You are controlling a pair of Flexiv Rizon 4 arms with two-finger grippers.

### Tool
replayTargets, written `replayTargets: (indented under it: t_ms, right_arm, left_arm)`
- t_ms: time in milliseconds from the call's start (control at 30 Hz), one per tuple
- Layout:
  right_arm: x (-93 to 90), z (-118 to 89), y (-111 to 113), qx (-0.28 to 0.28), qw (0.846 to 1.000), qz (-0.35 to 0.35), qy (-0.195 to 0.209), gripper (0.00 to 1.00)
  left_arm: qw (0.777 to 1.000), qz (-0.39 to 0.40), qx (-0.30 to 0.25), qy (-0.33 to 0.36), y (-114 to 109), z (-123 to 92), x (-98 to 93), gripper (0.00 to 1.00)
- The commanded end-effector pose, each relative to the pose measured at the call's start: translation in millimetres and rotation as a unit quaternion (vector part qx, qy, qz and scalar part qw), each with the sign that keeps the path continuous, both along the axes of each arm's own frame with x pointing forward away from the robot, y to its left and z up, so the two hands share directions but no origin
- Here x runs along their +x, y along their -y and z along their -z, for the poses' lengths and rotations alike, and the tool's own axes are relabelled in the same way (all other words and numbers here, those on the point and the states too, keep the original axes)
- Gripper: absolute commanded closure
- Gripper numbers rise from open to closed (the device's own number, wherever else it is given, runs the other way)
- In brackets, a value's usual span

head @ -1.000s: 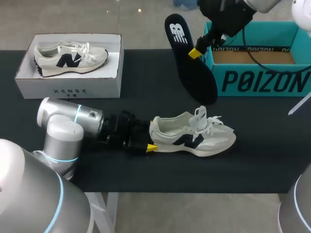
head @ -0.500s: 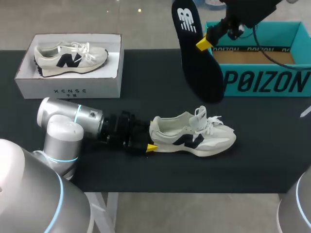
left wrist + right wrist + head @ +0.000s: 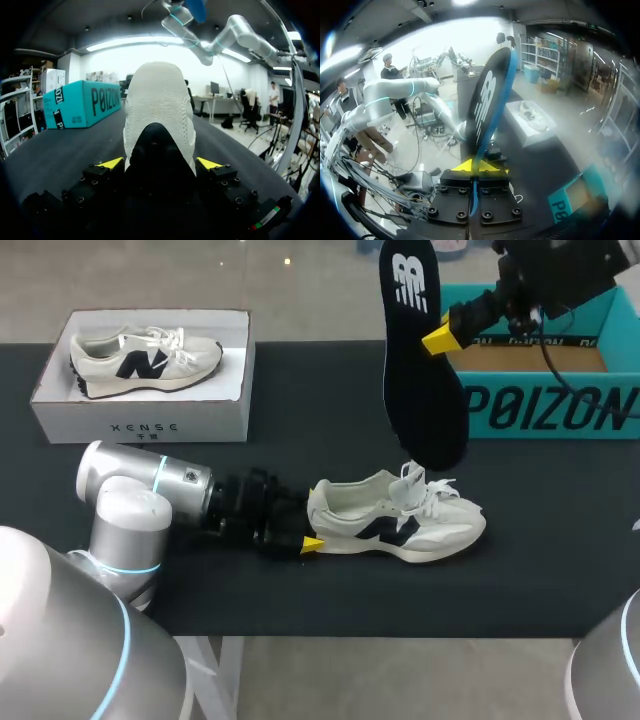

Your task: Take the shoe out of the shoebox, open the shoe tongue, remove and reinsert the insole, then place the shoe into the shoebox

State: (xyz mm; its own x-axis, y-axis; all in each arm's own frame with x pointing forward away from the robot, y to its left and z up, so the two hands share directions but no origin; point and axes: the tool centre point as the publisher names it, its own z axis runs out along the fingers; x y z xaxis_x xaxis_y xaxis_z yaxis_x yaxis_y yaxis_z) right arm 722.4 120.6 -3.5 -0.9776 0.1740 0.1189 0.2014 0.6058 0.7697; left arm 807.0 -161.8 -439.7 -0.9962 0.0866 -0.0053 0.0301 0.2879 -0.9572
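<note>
Yellow fingertips of the right gripper [image 3: 479, 166] are pinching the black insole [image 3: 488, 107] by its thin edge, the jaws pressed almost together on it. They are holding it upright in the air, logo end up and toe end hanging down. In the head view that toe end is hovering just behind the laces of the pale shoe [image 3: 400, 520], which is lying on its sole on the black table [image 3: 300, 440]. The left gripper [image 3: 160, 163] is clamping the shoe's heel from both sides, low on the table.

The reinsertion is looking like the risky part. The insole is being gripped only along one edge, so I am judging that it could be twisting or sliding in the fingers as soon as its toe is pressing on anything. The shoe's opening is narrow and is partly crowded by laces and tongue. A slightly off approach could be jamming the toe end on them and buckling the insole. Any hard push could also be levering the shoe about its heel, working it loose from the left fingers. The teal shoebox [image 3: 540, 390] is standing close behind the right arm, and a backward swing could be clipping its wall.
</note>
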Motion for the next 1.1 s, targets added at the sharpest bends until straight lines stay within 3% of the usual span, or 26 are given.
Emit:
replayTargets:
  t_ms: [33, 467, 1100]
  right_arm:
    - [-8.7, -6, -2, 0.009, 1.0, -0.004, 0.002, 1.0]
    - [-40.0, -32, -11, -0.009, 1.0, 0.007, 0.017, 1.0]
    - [-40.0, -32, -11, -0.009, 1.0, 0.007, 0.017, 1.0]
  left_arm:
    - [1.0, 0.0, 0.001, 0.0, 1, 4, -0.6, 1.0]
    - [1.0, 0.0, 0.001, 0.0, 1, 4, -0.6, 1.0]
    - [1.0, 0.0, 0.001, 0.0, 1, 4, -0.6, 1.0]
